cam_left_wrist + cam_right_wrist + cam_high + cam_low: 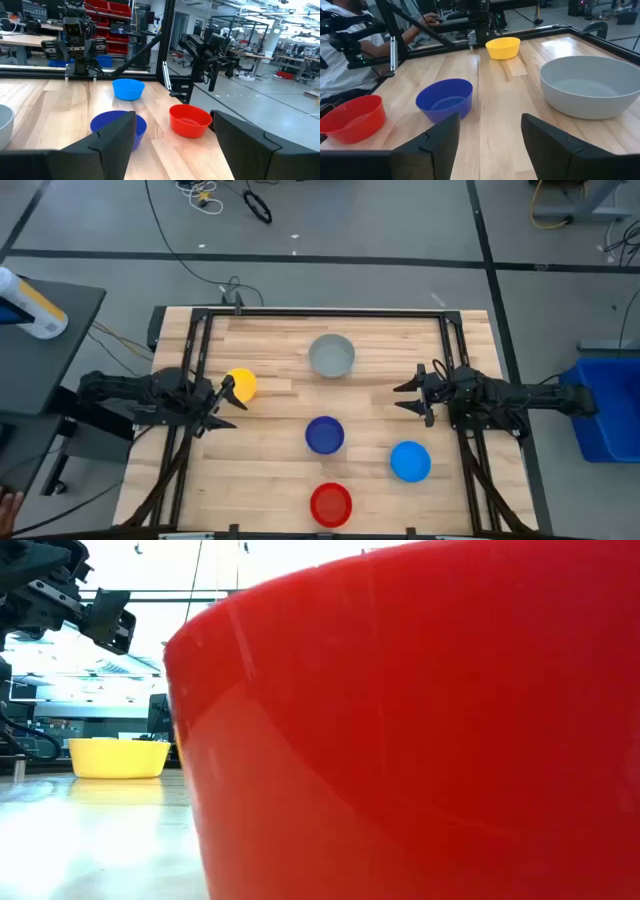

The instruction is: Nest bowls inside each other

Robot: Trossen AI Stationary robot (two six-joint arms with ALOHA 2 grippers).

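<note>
Five bowls sit apart on the wooden table [270, 480], none nested in another. The grey bowl [331, 355] is toward the far edge near the middle, the yellow bowl [240, 386] over on the left side, the dark blue bowl [324, 435] about in the centre, the light blue bowl [410, 461] to the right and nearer, and the red bowl [331, 503] closest to the near edge — so close to the low camera that it fills most of that view. The left claw [222, 397] hovers just beside the yellow bowl, its fingers spread wide and holding nothing; from its wrist camera the dark blue, light blue and red bowls all show ahead between the two dark fingers [112, 142]. The right claw [412, 396] hangs over the right part of the table, between the grey bowl and the light blue one but touching neither — its fingers stand fairly wide too, and empty. Past the table's left side a person in a white shirt [335, 60] sits with a hand resting on a bench behind.
</note>
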